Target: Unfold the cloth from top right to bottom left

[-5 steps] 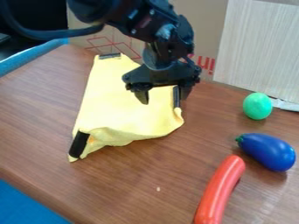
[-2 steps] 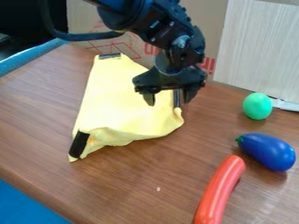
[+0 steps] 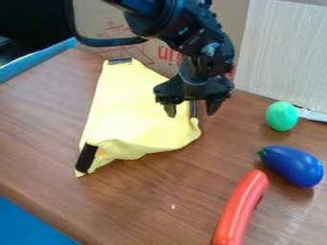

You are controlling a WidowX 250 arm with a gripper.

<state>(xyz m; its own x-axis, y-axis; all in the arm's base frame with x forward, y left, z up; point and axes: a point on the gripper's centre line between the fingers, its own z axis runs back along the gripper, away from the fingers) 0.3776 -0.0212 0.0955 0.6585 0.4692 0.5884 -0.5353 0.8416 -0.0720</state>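
The yellow cloth (image 3: 131,112) lies left of the middle of the frame, its long way running from the top down to the lower left. The black gripper (image 3: 191,111) is at its right edge, fingers spread apart and holding nothing. Seen from here, the dark strip (image 3: 193,110) on that edge sits between the two fingertips (how high they are above it, I can't tell). Most of the cloth is left of the gripper in the frame, so the pull should probably go down and left.
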